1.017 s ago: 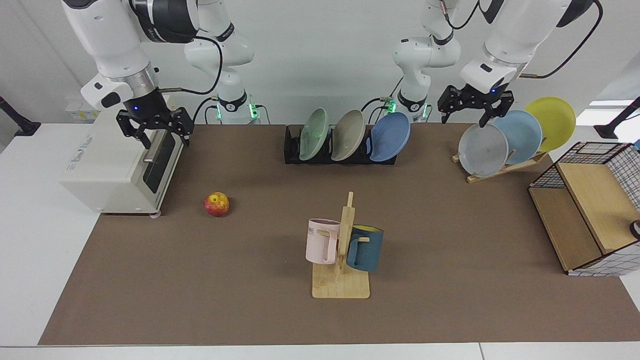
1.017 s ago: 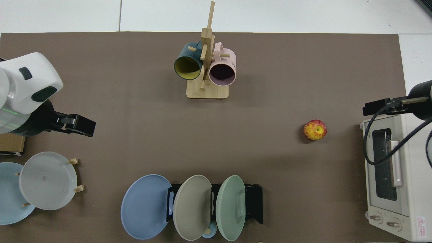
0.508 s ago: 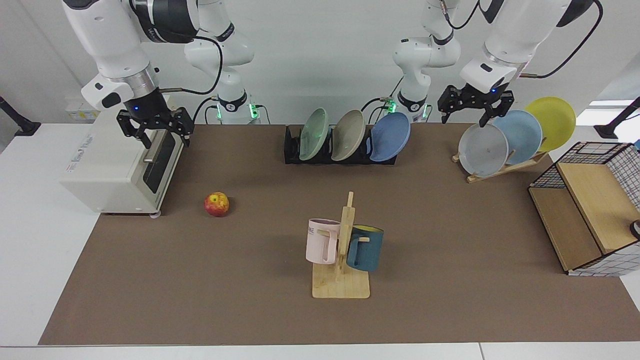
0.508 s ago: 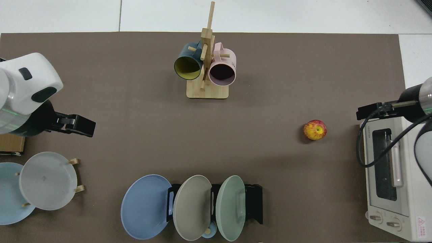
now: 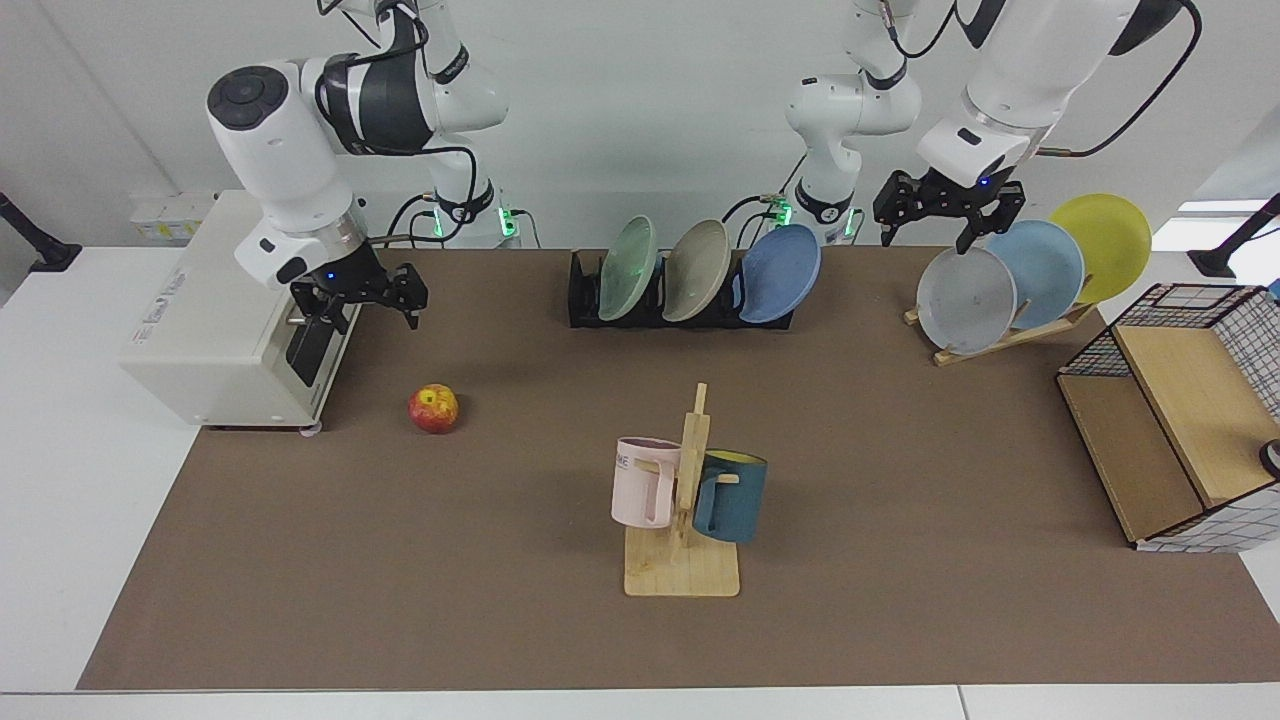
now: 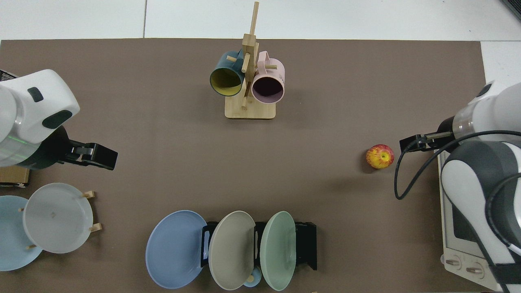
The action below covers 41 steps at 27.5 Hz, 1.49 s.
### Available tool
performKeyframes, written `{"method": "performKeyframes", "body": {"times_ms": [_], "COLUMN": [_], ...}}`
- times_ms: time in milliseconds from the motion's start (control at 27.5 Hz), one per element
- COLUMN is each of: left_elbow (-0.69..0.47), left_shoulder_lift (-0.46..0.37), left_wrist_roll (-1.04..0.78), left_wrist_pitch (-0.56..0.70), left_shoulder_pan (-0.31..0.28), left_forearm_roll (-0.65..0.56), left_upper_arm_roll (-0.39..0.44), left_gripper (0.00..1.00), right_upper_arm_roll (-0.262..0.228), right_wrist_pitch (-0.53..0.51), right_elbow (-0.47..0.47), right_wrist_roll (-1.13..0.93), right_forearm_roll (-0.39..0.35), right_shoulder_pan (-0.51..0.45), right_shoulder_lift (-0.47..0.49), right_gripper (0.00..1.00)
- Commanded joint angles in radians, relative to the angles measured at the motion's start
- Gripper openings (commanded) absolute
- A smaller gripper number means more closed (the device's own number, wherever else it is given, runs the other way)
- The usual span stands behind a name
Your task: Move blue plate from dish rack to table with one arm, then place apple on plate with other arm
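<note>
step: nothing grabbed yet | blue plate (image 5: 779, 273) sits in dish rack (image 5: 590, 296), 12 o'clock | apple (image 5: 433, 408) at 9 | left gripper (image 5: 936, 218) open, empty, 1 o'clock | right gripper (image 5: 366, 301) open near apple | next: left goes for plate rim, I'd guess

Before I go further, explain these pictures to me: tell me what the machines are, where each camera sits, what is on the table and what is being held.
These are two white robot arms with black two-finger grippers. One camera faces them across the table; the other looks straight down.

The right gripper, fingers open, hangs near the white oven, above and behind the apple. The left gripper, also open, hovers beside a wooden stand of plates. Neither holds anything.

The blue plate stands in the black dish rack with a grey-beige and a green one. A wooden mug tree carries two mugs, and a wire-and-wood shelf sits at the table's end.
</note>
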State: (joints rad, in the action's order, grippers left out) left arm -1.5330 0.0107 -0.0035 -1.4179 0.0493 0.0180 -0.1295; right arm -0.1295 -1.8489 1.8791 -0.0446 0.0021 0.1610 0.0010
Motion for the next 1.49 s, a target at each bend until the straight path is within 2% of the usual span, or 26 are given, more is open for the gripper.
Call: {"method": "performKeyframes", "body": {"times_ms": [0, 254, 472, 654, 872, 1198, 1307, 1344, 1380, 1453], "left_elbow": [-0.159, -0.447, -0.616, -0.780, -0.880, -0.961, -0.963, -0.963, -0.963, -0.963], "left_shoulder_lift": [0.112, 0.290, 0.339, 0.400, 0.414, 0.420, 0.420, 0.420, 0.420, 0.420], "left_wrist_roll": [-0.004, 0.002, 0.004, 0.007, 0.005, 0.005, 0.004, 0.002, -0.003, -0.007], "left_wrist_pitch": [-0.042, -0.182, -0.246, -0.348, -0.418, -0.437, -0.434, -0.434, -0.432, -0.431], "left_shoulder_pan": [0.018, 0.018, 0.021, 0.023, 0.027, 0.029, 0.029, 0.029, 0.029, 0.029], "left_forearm_roll": [0.020, 0.048, 0.056, 0.097, 0.129, 0.186, 0.192, 0.192, 0.192, 0.192], "left_upper_arm_roll": [0.015, 0.011, -0.010, -0.030, -0.071, -0.142, -0.148, -0.150, -0.150, -0.160], "left_gripper": [1.00, 1.00, 1.00, 1.00, 1.00, 0.98, 0.88, 0.77, 0.62, 0.14], "right_upper_arm_roll": [-0.004, -0.004, -0.004, -0.004, -0.004, -0.004, -0.004, -0.004, -0.004, -0.004], "right_wrist_pitch": [-0.069, -0.133, -0.182, -0.217, -0.262, -0.345, -0.351, -0.352, -0.352, -0.352], "right_elbow": [0.060, 0.101, 0.123, 0.123, 0.129, 0.140, 0.141, 0.143, 0.144, 0.150], "right_wrist_roll": [-0.026, -0.026, -0.023, -0.026, -0.023, -0.003, -0.014, -0.020, -0.024, -0.024], "right_forearm_roll": [0.007, 0.007, 0.007, 0.007, 0.007, 0.007, -0.001, -0.001, -0.001, -0.001], "right_shoulder_pan": [0.003, 0.005, 0.006, 0.006, 0.029, 0.043, 0.042, 0.040, 0.038, 0.037], "right_shoulder_lift": [0.007, 0.037, 0.062, 0.099, 0.134, 0.214, 0.225, 0.225, 0.226, 0.228], "right_gripper": [0.99, 1.00, 1.00, 0.99, 0.99, 0.99, 1.00, 0.99, 1.00, 0.99]}}
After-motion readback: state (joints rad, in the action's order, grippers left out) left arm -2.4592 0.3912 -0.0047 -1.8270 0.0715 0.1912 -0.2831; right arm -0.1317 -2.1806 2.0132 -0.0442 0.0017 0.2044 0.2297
